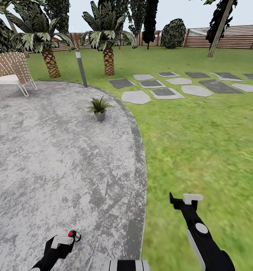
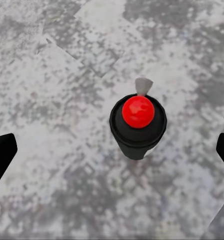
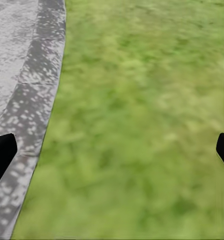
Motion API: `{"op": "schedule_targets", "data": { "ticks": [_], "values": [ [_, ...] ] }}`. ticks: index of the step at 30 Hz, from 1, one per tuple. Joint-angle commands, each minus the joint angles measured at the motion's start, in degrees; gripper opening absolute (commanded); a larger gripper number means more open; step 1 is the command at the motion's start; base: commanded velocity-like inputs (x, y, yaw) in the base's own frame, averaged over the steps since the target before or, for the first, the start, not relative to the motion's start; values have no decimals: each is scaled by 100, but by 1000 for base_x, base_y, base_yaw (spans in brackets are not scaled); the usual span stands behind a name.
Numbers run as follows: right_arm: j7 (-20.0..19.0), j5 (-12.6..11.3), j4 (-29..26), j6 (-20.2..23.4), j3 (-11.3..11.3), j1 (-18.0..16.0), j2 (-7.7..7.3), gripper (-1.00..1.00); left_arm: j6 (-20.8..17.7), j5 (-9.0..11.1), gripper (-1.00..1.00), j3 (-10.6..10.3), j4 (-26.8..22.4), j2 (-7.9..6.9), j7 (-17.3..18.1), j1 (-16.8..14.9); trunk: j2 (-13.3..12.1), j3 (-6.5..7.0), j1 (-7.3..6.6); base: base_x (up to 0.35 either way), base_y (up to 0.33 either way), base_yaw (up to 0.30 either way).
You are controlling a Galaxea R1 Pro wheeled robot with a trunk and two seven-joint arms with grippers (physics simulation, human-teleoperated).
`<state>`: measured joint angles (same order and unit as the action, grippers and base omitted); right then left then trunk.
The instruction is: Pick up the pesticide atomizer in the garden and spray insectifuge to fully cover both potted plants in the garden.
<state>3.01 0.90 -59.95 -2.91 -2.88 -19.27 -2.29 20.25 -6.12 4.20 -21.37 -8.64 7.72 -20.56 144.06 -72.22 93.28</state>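
The pesticide atomizer (image 2: pixel 138 125), a dark bottle with a red top and a white nozzle, is seen from above over the grey patio (image 1: pixel 47 158). It sits midway between the fingers of my left gripper (image 2: pixel 112 150), which stand wide apart and clear of it, so the gripper is open. In the head view the atomizer's red top (image 1: pixel 72 235) shows right beside my left gripper (image 1: pixel 64 241). One potted plant (image 1: pixel 99 108), a green rosette in a small grey pot, stands on the patio far ahead. My right gripper (image 1: pixel 182 198) hangs open over the lawn (image 3: pixel 142 125), holding nothing.
A grey bollard lamp post (image 1: pixel 81 68) and two palms (image 1: pixel 108 56) stand beyond the patio's edge. A woven chair (image 1: pixel 11 71) is at the far left. Stepping stones (image 1: pixel 164 92) cross the lawn towards a brown slatted fence (image 1: pixel 232 35).
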Motion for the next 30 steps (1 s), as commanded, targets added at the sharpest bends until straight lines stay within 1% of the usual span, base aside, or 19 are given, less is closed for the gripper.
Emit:
{"op": "schedule_targets", "data": {
  "ticks": [1,9,25,30],
  "values": [
    [19,7,-31,-15,3,-4,-14,100,22,-61,100,42,-1,3,28,-2,1,-4,-1,0,0,0],
    [2,2,-288,-18,4,-6,-34,100,67,-71,100,38,-12,2,35,-1,1,-4,-1,0,0,0],
    [0,13,-423,-41,34,-7,-50,100,132,-125,100,7,-29,1,38,0,1,-4,-1,0,0,0],
    [-2,12,-416,-42,35,-7,-47,100,136,-125,100,2,-31,4,38,-1,8,-115,12,0,0,0]
  ]
}}
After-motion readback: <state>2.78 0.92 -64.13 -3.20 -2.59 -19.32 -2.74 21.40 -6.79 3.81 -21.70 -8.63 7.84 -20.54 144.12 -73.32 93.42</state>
